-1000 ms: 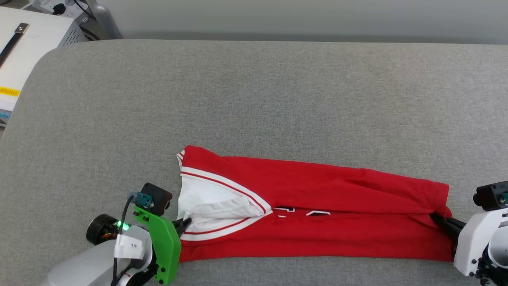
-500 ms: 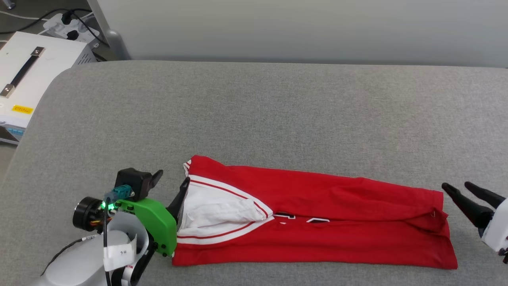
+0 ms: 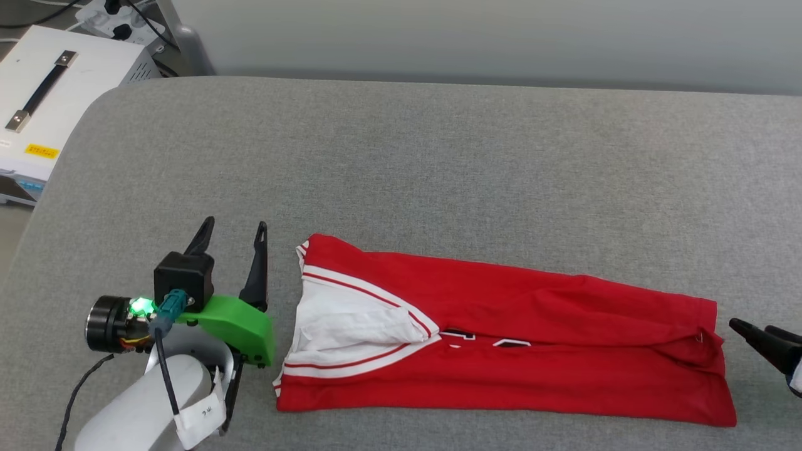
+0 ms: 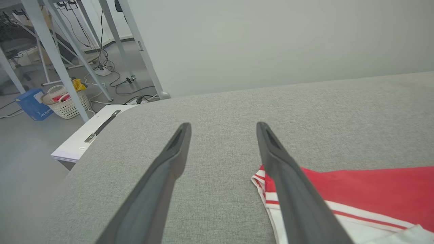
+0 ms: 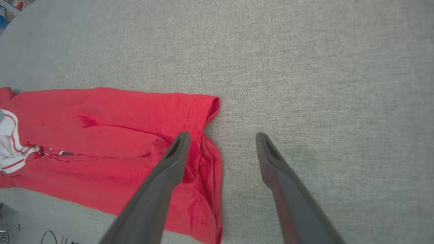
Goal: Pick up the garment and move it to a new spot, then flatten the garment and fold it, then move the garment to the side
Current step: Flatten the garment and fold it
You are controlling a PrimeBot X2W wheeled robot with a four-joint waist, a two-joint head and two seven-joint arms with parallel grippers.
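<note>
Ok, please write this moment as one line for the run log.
garment: folded long strip on grey surface | left gripper: open, beside collar end | right gripper: open, by hem end

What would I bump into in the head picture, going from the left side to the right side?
White box → left tool → shirt → right tool.
</note>
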